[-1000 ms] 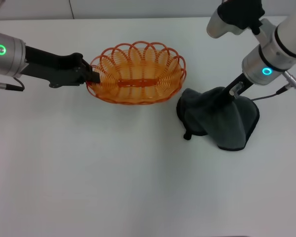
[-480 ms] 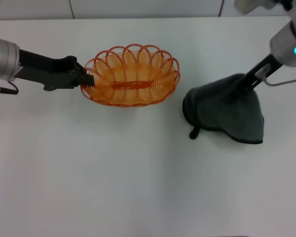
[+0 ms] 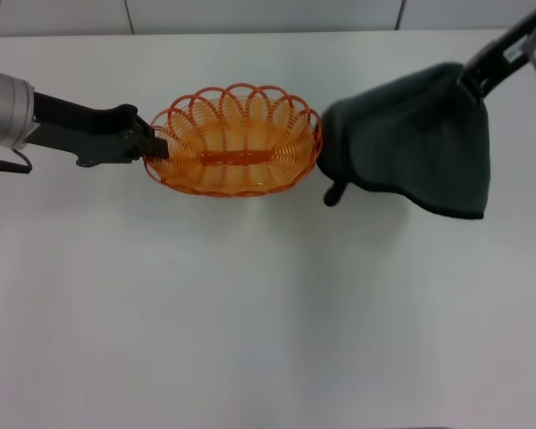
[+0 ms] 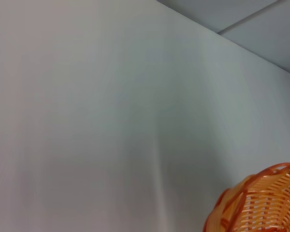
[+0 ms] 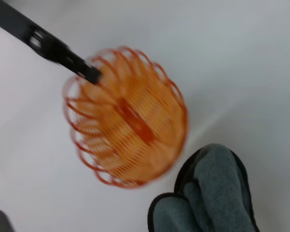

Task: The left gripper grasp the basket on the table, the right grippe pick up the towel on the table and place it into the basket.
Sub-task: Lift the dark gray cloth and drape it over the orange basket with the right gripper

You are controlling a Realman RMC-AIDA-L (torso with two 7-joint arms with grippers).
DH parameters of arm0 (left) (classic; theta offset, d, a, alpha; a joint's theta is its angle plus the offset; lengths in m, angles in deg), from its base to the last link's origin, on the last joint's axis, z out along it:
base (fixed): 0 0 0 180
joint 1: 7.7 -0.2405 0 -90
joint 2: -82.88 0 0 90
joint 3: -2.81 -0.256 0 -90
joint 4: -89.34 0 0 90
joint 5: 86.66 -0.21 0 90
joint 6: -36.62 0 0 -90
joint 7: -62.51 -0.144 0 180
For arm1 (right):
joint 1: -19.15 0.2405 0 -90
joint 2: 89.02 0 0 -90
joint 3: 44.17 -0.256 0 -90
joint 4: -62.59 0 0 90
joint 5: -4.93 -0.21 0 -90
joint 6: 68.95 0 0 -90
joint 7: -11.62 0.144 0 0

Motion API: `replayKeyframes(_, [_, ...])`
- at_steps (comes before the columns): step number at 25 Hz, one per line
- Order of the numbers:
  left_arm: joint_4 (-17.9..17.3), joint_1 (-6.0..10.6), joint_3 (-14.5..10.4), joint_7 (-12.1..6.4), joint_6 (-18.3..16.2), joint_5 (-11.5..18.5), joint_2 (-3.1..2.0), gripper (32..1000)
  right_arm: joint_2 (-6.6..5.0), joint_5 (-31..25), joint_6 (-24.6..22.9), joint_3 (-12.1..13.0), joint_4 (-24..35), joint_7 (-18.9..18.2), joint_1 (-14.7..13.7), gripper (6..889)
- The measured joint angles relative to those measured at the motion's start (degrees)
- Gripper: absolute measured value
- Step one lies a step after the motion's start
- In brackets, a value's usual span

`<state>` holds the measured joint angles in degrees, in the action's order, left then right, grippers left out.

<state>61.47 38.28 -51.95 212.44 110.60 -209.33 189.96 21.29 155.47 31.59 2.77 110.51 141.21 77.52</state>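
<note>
Left gripper (image 3: 154, 146): clamped on basket (image 3: 234, 141) rim.
Right gripper (image 3: 472, 79): gripped towel (image 3: 411, 143), hanging below fingers (beside basket).
Tip: centre towel over basket before release.

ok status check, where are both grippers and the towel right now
Left gripper shut on basket rim, basket on table. Right gripper holds towel aloft beside basket, not yet over it. Nothing in the way.

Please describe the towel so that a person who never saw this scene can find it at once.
On the white table, look beside the orange basket, on the side away from the left gripper. The towel hangs there from the right gripper: the only soft dark grey-green thing, with black edging and a small loop.
</note>
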Motion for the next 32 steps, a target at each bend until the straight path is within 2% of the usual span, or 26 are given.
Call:
replayKeyframes(2, [0.0,-0.11,0.0,0.00,-0.1,-0.2,0.06,86,-1.24,-3.5,2.5,0.0,0.9,0.7,0.5,82])
replayKeyframes(4, [0.0,-0.26,0.0,0.00,-0.1,-0.2,0.07,86,-1.99,-5.9,4.3,-0.1,2.6,1.6,0.8,82])
replayKeyframes(12, [0.0,-0.51,0.0,0.00,-0.2,-0.4,-0.01,86,-3.63,-12.0,10.0,-0.1,7.8,5.5,2.8,82])
replayKeyframes(18, [0.0,-0.30,0.0,0.02,-0.2,-1.4,0.27,87,-4.67,-16.4,11.9,-0.6,8.8,7.5,5.3,82])
replayKeyframes(24, [0.0,0.01,0.2,0.09,-0.2,-1.4,0.38,87,-4.09,-17.3,10.5,-0.7,7.8,6.9,8.0,82])
replayKeyframes(27, [0.0,0.14,0.4,0.09,-0.2,-1.4,0.39,87,-2.76,-17.4,8.3,-0.3,5.5,5.2,9.8,82])
replayKeyframes(32, [-0.1,0.56,0.1,0.08,-0.2,-1.4,0.48,87,-1.20,-17.2,5.4,-0.1,0.2,2.3,12.5,83])
